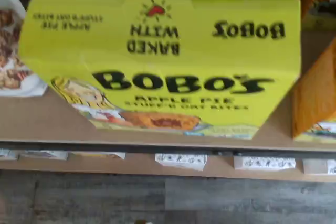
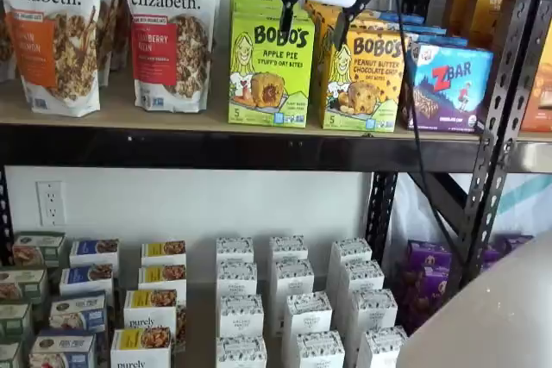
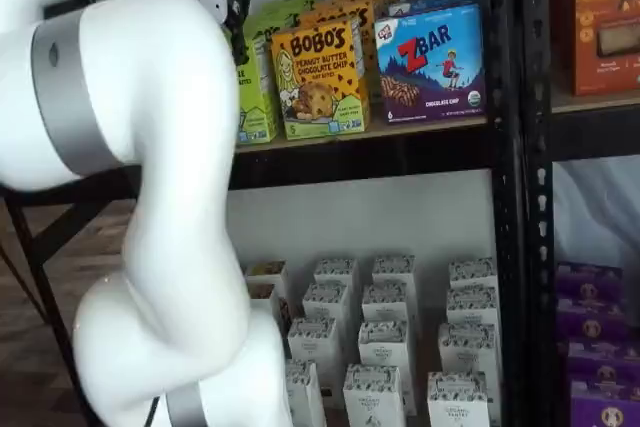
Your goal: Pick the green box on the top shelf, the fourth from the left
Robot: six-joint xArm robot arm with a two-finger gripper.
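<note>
Green box is read as "BOBO'S Apple Pie Stuff'd Oat Bites", "Baked with" printed on its top flap. It stands upright on the top shelf, directly below the gripper. Gripper fingers are spread apart, nothing held, straddling the box top from above. Just right of the gripper: orange "BOBO'S Peanut Butter Chocolate Chip" box, then "ZBar" box.

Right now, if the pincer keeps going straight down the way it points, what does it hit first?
Most likely the top of the green box: the open pincer hangs just above it, fingers apart. Depth is unclear, so one finger may catch the orange box beside it.
</note>
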